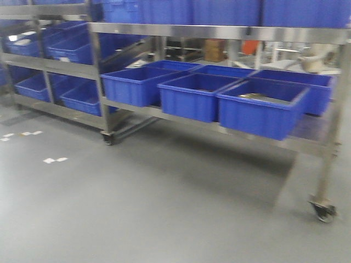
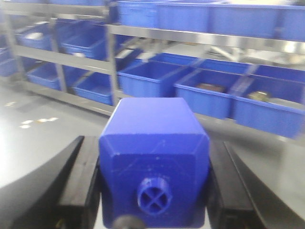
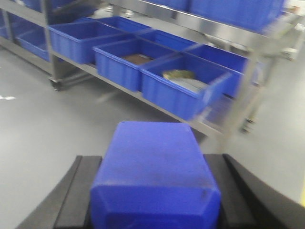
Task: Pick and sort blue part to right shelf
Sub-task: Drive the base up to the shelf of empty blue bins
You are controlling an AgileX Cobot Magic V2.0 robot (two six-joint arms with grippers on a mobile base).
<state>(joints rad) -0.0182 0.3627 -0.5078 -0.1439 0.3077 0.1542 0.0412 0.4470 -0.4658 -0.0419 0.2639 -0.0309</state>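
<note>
Blue part [image 3: 155, 179] clamped in right tool [image 3: 155, 160] | blue block [image 2: 153, 162] in left tool [image 2: 153, 143]

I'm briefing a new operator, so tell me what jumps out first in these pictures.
A blue block fills the left wrist view, clamped in the left gripper, a round crossed stub facing the camera. A second blue block sits likewise in the right gripper. Ahead, a row of blue bins lines a wheeled steel rack.
</note>
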